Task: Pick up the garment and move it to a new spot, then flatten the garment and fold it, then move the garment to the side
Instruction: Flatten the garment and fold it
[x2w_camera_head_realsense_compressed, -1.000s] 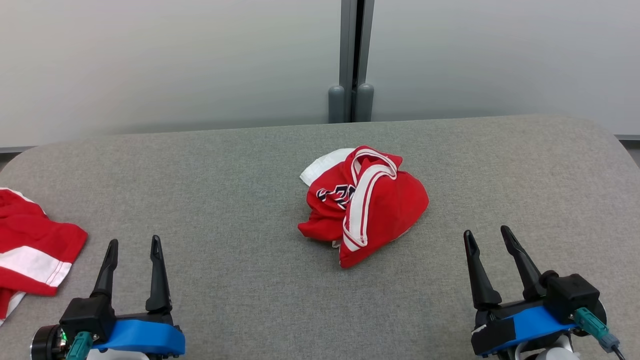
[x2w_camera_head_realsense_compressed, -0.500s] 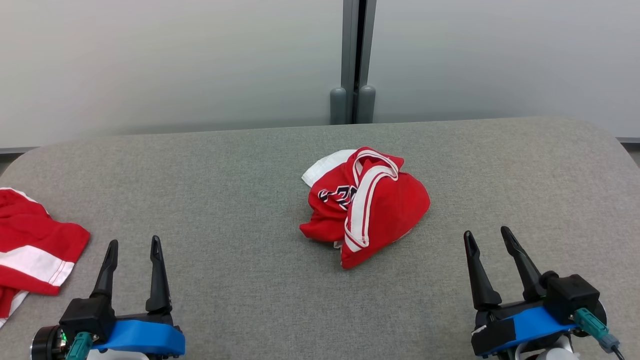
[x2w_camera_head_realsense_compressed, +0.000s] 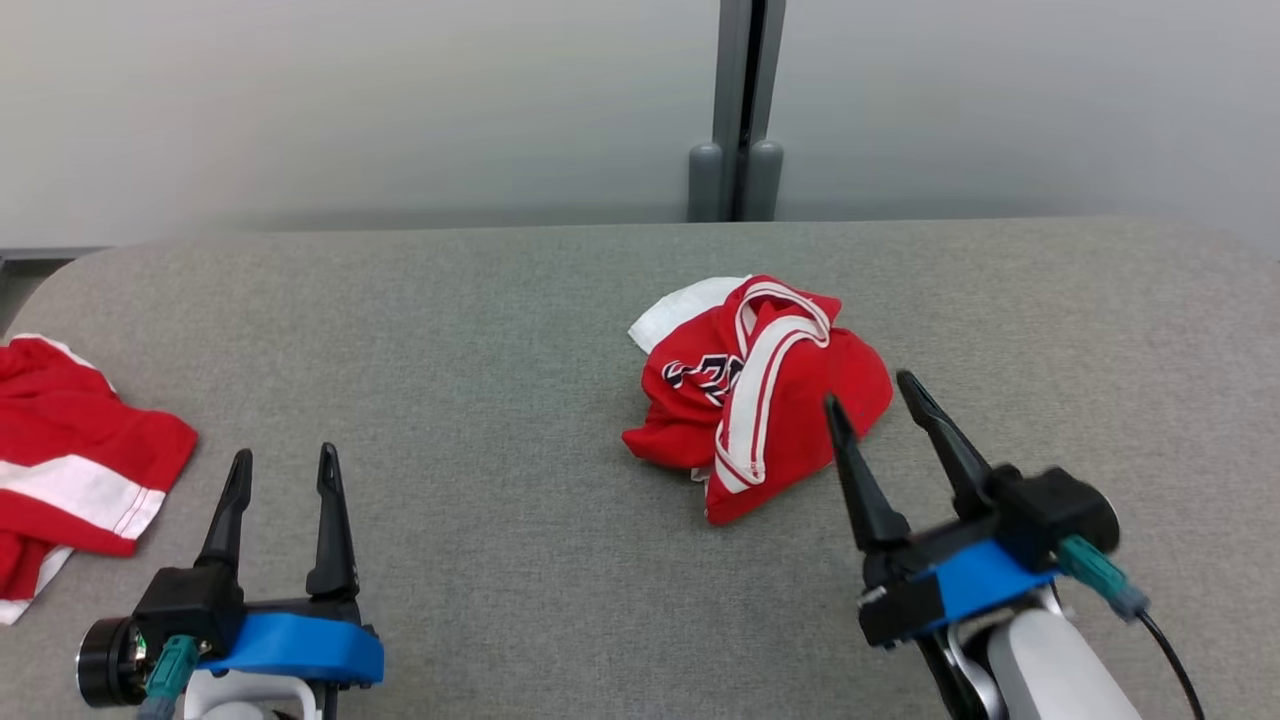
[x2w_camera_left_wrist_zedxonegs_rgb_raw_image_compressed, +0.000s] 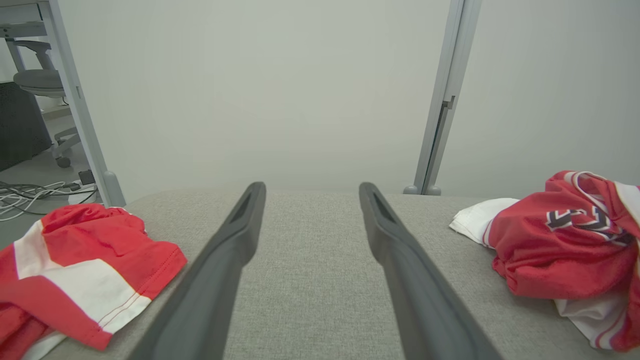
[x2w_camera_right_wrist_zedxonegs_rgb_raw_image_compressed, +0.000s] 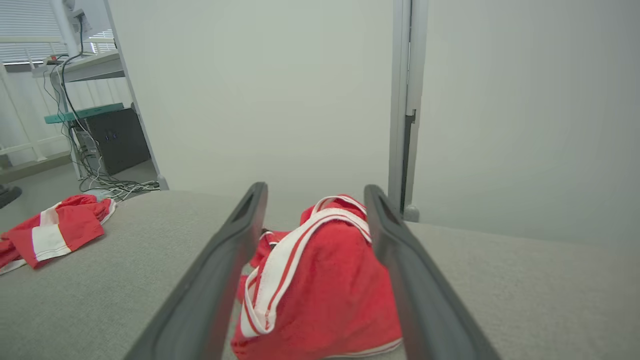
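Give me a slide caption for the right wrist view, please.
Open right end effector aimed at a crumpled red-and-white jersey garment on the grey fabric-covered table.

You are working in an office-like lab space: pale partition panels (x2w_camera_head_realsense_compressed: 400, 100) joined by a grey post (x2w_camera_head_realsense_compressed: 733, 90) stand behind your grey fabric surface (x2w_camera_head_realsense_compressed: 500, 330), and past them you see a swivel chair (x2w_camera_left_wrist_zedxonegs_rgb_raw_image_compressed: 32, 80), a dark cabinet (x2w_camera_right_wrist_zedxonegs_rgb_raw_image_compressed: 117, 140) and loose cables (x2w_camera_right_wrist_zedxonegs_rgb_raw_image_compressed: 107, 187) on the floor.

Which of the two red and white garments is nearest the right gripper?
The crumpled red garment with white trim and dark lettering, in the middle; the open right gripper points straight at it. The other red-and-white garment lies at the far left.
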